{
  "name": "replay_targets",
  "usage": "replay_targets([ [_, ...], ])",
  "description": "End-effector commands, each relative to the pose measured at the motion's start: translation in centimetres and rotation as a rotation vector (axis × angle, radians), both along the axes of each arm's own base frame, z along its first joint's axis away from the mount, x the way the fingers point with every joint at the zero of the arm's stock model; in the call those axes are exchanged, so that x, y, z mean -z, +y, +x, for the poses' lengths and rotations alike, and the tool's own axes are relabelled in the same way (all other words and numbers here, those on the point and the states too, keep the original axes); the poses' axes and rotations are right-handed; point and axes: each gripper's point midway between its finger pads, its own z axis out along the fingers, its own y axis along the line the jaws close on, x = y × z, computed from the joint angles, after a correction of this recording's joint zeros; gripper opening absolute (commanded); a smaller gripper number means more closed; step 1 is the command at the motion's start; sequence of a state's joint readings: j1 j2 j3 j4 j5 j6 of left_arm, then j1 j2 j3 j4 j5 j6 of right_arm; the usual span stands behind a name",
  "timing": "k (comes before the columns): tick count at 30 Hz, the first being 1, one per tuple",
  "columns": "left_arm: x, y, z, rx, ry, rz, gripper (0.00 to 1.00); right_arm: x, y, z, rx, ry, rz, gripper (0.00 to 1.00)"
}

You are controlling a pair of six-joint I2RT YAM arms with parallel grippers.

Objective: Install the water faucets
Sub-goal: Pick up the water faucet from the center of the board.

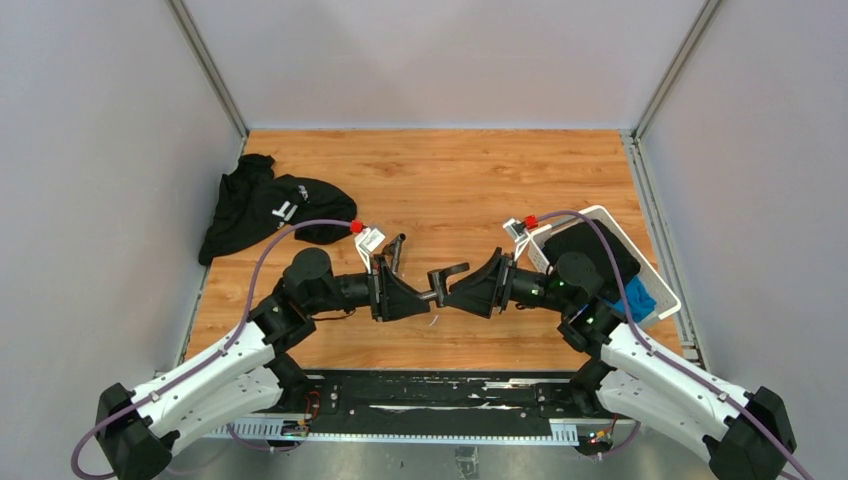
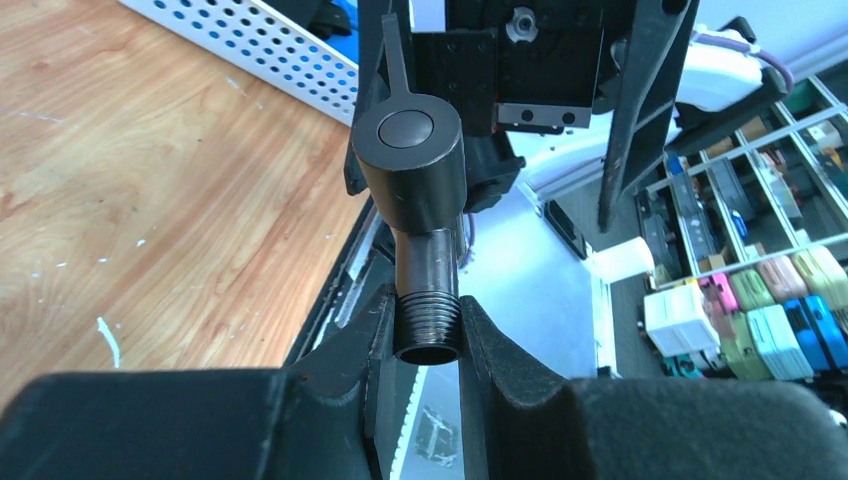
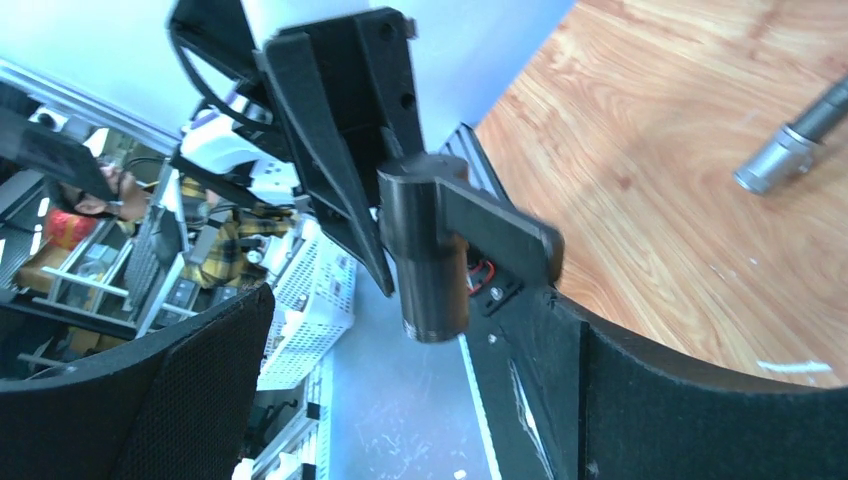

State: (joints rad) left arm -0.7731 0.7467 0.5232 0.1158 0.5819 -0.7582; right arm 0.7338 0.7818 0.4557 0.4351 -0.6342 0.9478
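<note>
The left pincer [image 2: 428,335] is clenched on the threaded stub of a dark-grey faucet valve [image 2: 412,165], held in the air over the near part of the bench [image 1: 450,180]. The right pincer [image 3: 410,310] stands released, fingers wide on either side of the valve. From above the valve is plainly seen between them, and a metal faucet pipe [image 1: 395,248] lying beside the left pincer is hard to make out. The bench is scuffed wood-grain board between plain grey walls [image 1: 100,150], with a black garment [image 1: 265,205] at left and a white perforated basket [image 2: 250,35] at right.
</note>
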Motion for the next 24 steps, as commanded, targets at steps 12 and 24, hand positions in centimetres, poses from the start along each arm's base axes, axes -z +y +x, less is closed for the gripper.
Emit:
replay_targets([
  [12, -4.6, -0.5, -2.1, 0.155, -0.116, -0.100, 0.00, -4.2, 1.7, -3.2, -0.298, -0.093, 0.181, 0.75],
  [24, -5.0, -0.7, -2.6, 0.198, -0.125, -0.103, 0.00, -2.4, 2.5, -4.0, -0.352, -0.068, 0.081, 0.53],
])
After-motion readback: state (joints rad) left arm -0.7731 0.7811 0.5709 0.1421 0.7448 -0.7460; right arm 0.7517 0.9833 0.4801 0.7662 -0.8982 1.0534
